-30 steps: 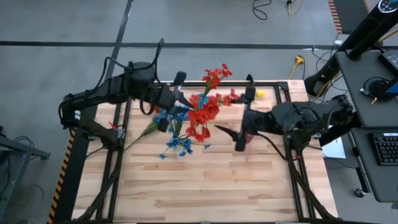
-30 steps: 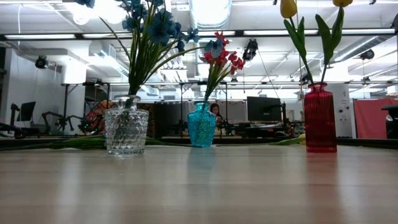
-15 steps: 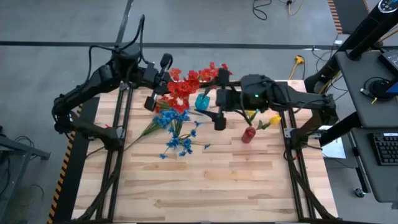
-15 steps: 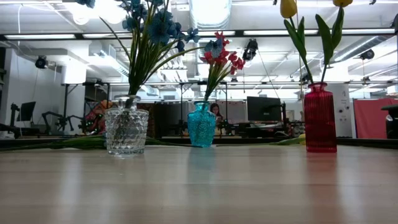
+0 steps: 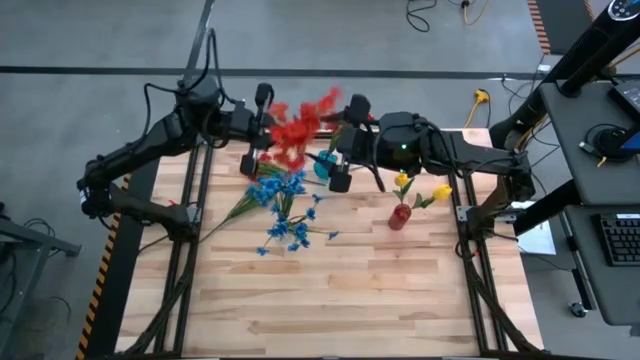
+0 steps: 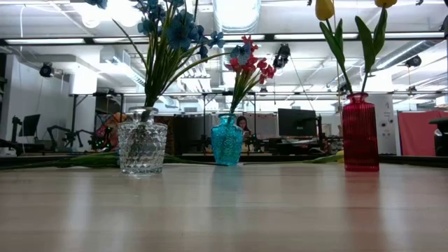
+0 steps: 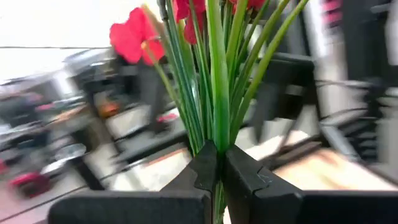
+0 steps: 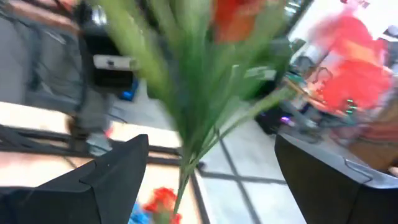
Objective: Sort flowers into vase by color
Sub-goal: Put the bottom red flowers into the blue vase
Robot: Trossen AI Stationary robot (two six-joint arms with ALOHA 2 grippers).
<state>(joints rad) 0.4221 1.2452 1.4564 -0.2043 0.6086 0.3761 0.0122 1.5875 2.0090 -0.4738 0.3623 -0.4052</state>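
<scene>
My left gripper (image 5: pixel 258 140) is above the table's far left part, shut on a bunch of red flowers (image 5: pixel 295 125). My right gripper (image 5: pixel 347 143) faces it from the right and is open. Its fingers (image 8: pixel 115 171) stand on either side of the bunch's blurred green stalks (image 8: pixel 186 118) without touching them. On the table stand a clear vase (image 6: pixel 142 147) with blue flowers, a teal vase (image 6: pixel 227 140) with red flowers, and a red vase (image 6: pixel 360 133) with yellow flowers. More blue flowers (image 5: pixel 288 225) lie on the table. My left gripper pinches several green stalks of the red flowers (image 7: pixel 214 134) together between its two fingers. The fingers come level from the table's left and lie across the stalks. The bunch is lifted clear of the table, its red heads (image 7: pixel 134 34) beyond the fingers. The stalks' lower ends are hidden.
The teal vase (image 5: pixel 323 165) stands just below and between the two grippers. The red vase (image 5: pixel 400 215) is to the right of them. The near half of the wooden table (image 5: pixel 330 300) is bare. A desk with a keyboard (image 5: pixel 620 235) is off the right edge.
My left gripper has carried the red bunch level toward the table's far side. My right gripper has swung from the table's right toward the far left and now stands around the bunch's stalks. Most of the motion fell in the first half second.
</scene>
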